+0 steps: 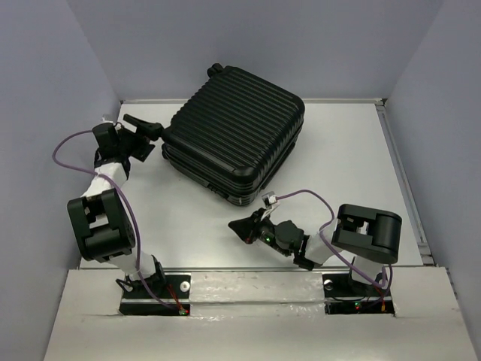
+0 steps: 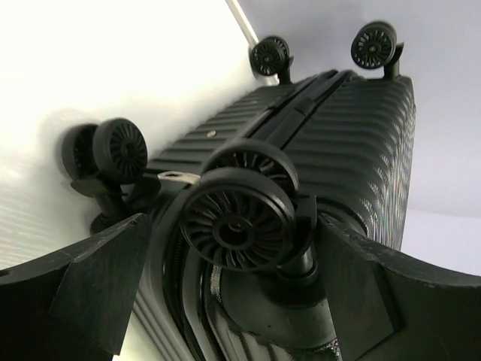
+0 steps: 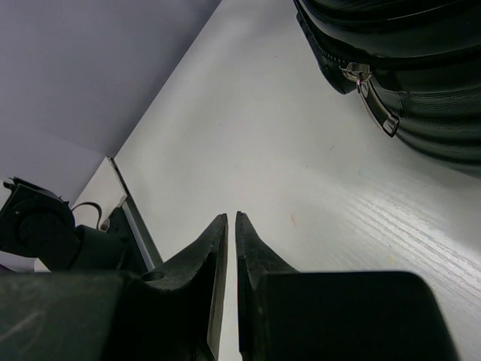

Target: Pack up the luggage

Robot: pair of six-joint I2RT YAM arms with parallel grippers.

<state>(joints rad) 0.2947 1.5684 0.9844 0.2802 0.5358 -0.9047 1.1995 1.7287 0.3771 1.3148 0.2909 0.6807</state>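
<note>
At the far middle of the white table (image 1: 346, 150): small black ribbed hard-shell suitcase (image 1: 234, 128), flat on one shell. Just left of it, at its wheeled end, black two-finger left gripper (image 1: 154, 138), fingers either side of a black caster wheel (image 2: 237, 226). Nearer, before the suitcase's near corner and apart from it, right gripper (image 1: 239, 228), over bare tabletop.

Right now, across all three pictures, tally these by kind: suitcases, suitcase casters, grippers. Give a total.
suitcase: 1
casters: 4
grippers: 2, the left gripper and the right gripper
Total: 7
</note>
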